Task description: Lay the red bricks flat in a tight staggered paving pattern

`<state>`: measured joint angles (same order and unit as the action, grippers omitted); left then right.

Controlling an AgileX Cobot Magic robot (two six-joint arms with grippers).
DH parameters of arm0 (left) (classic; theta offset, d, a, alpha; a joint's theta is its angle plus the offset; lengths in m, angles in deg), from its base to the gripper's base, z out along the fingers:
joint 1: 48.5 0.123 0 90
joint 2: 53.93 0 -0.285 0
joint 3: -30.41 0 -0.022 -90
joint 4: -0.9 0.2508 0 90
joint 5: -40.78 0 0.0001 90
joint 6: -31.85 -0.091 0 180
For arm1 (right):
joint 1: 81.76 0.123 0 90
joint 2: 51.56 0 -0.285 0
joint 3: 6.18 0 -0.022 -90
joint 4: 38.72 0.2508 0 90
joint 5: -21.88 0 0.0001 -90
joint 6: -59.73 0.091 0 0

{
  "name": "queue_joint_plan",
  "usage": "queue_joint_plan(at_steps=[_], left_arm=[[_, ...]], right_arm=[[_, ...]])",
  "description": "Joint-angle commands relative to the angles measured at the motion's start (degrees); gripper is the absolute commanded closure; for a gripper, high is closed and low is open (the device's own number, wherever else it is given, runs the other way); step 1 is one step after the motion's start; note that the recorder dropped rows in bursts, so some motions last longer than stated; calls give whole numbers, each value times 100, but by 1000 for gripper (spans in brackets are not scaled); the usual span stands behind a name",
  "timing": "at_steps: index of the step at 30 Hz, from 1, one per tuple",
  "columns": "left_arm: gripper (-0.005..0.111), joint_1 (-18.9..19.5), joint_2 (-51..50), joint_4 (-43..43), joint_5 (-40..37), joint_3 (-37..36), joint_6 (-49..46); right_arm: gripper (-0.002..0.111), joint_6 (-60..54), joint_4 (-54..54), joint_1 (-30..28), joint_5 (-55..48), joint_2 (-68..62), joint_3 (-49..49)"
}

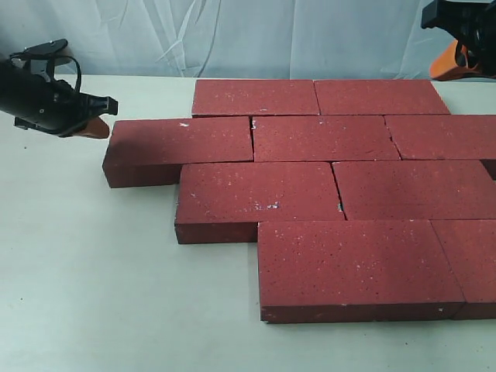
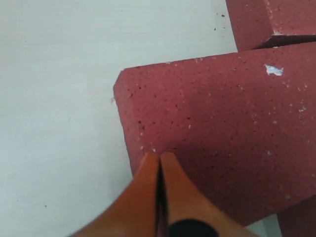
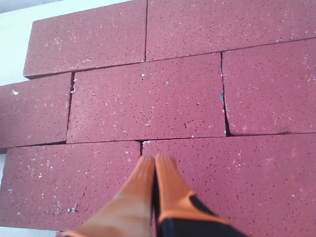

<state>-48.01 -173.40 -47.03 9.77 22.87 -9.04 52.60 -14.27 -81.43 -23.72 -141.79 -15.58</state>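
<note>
The red bricks lie flat on the pale table in four offset rows, edges close together. The leftmost brick of the second row juts out toward my left gripper, which hovers just off its left end. In the left wrist view that gripper is shut and empty, its orange tips above the brick near a corner. My right gripper is raised at the far right, behind the pattern. In the right wrist view it is shut on nothing, above a seam between bricks.
The table is bare pale surface to the left and front of the bricks. A white cloth backdrop hangs behind. The pattern runs past the right edge of the exterior view.
</note>
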Motion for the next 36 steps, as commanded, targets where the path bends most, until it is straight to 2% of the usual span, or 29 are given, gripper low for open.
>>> queue_joint_plan(at_steps=[1, 4, 8, 18, 36], left_arm=[[107, 0, 18, 414, 198, -8, 18], [107, 0, -307, 426, 278, -8, 18], [107, 0, -645, -176, 219, -8, -50], [107, 0, -695, -1352, -39, -8, -1813], [107, 0, -695, -526, -21, -8, -1801]], right_arm=[[109, -36, 34, -27, 24, -10, -19], [109, -36, 34, -27, 24, -10, -19], [109, -36, 34, -27, 34, -10, -19], [109, -36, 34, -27, 34, -10, -19], [109, -36, 34, -27, 34, -10, -19]])
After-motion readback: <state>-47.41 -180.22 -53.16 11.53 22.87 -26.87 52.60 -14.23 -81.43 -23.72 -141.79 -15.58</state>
